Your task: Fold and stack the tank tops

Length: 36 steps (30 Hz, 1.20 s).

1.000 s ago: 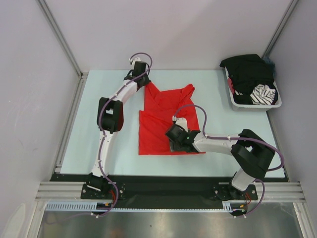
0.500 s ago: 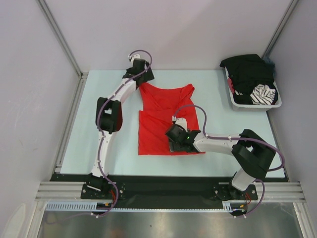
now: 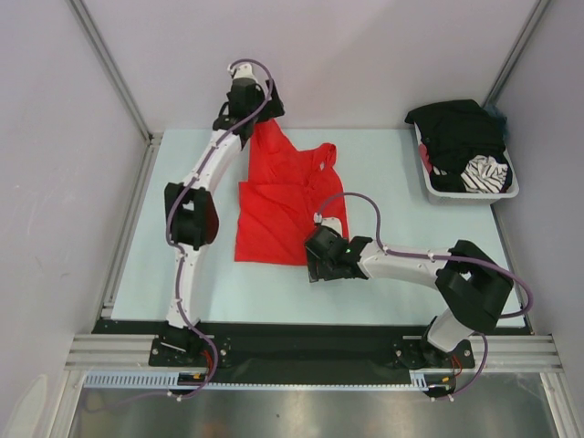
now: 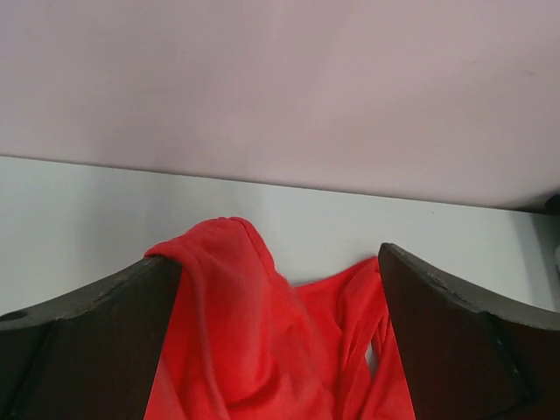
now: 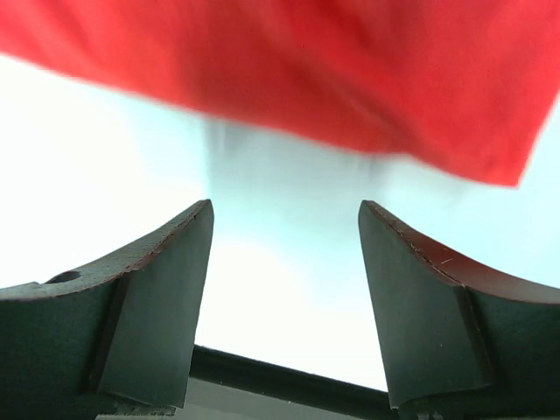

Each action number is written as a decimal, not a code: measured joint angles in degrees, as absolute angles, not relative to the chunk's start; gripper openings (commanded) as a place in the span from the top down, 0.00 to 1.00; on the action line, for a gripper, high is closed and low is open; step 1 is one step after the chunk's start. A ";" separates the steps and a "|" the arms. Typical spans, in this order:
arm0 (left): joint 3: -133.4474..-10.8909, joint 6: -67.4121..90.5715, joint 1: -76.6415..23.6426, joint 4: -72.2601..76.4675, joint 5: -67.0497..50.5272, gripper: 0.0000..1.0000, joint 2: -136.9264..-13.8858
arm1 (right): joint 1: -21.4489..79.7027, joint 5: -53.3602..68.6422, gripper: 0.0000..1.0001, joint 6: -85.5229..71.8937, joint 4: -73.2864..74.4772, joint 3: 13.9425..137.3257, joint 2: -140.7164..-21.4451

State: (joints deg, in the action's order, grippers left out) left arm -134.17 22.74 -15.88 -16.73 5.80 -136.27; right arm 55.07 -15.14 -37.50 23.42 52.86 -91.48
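Observation:
The red tank top lies partly folded on the pale table, one shoulder strap drawn up toward the far edge. My left gripper hovers over that strap at the back wall. In the left wrist view this gripper is open wide, and the red tank top hangs draped over the tip of its left finger. My right gripper sits just off the garment's near right corner. It is open with only bare table between its fingers, beside the red hem. A black tank top is bunched in the basket.
A white plastic basket stands at the far right of the table, holding the black fabric and a black-and-white striped piece. Grey walls close in the back and sides. A black strip runs along the table's near edge.
The left gripper went from shut to wide open and moved up. The red top slid left and farther back, its near hem pulling away from the right gripper, which opened slightly more.

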 measured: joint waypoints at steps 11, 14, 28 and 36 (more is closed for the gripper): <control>-128.42 28.14 -14.98 -16.32 4.38 0.01 -145.93 | 54.89 -13.85 0.28 -37.63 23.73 52.36 -90.80; -128.35 28.45 -14.17 -16.14 4.36 0.01 -146.26 | 53.95 -13.47 0.29 -37.76 23.81 51.72 -89.47; -128.20 28.40 -12.19 -11.25 2.11 0.00 -146.15 | 40.97 -10.76 0.36 -37.82 23.53 45.19 -81.19; -128.07 28.51 -11.75 -11.20 -0.73 0.00 -143.11 | 35.40 -5.15 0.60 -34.89 18.35 45.43 -87.64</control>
